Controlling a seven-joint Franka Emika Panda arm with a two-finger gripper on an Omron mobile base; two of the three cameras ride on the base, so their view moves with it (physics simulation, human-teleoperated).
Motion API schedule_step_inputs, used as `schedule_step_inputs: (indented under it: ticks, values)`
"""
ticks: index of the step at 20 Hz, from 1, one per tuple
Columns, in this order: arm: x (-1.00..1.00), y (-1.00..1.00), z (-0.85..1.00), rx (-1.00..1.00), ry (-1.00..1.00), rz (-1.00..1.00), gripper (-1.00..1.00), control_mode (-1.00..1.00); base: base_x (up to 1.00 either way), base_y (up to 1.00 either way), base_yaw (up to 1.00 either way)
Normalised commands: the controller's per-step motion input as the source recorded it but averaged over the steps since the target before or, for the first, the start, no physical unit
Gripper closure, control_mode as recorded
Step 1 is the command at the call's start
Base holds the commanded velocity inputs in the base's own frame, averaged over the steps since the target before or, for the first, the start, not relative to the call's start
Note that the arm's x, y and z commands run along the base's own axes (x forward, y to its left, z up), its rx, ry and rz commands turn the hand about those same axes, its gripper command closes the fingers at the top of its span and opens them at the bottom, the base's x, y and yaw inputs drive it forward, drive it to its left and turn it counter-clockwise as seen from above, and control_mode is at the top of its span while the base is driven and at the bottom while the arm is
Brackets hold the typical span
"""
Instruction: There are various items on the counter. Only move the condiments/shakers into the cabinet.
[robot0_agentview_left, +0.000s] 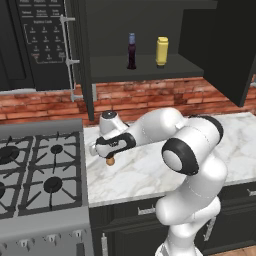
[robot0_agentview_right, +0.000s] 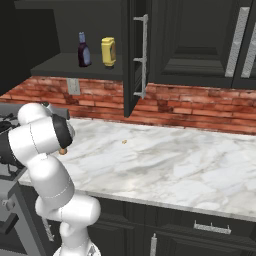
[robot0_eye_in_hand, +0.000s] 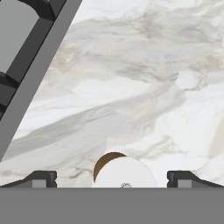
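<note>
Gripper spread wide, jaws either side of the shaker, not touching it. Small orange-brown shaker with round pale top, upright on the counter, close to the stove. Well above the counter, inside the open cabinet: purple-brown sauce bottle beside yellow squeeze bottle.

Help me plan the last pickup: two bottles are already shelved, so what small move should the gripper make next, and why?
Probably close the fingers on the shaker now. The open gripper hangs over the shaker on the marble counter, its pale top lying between the fingertips, not yet gripped. The sauce bottle and yellow squeeze bottle already stand in the cabinet.
</note>
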Motion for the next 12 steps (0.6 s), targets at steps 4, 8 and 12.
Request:
schedule_step_inputs:
  ticks: [4,8,12]
  values:
    - [0.00,-0.08,-0.03,0.00,0.00,0.00,-1.00,-1.00,0.00,0.00,0.00]
    - [0.00,0.00,-0.04,0.00,0.00,0.00,-1.00,-1.00,0.00,0.00,0.00]
    - [0.04,0.00,0.00,0.00,0.02,0.00,1.00,-1.00,0.00,0.00,0.00]
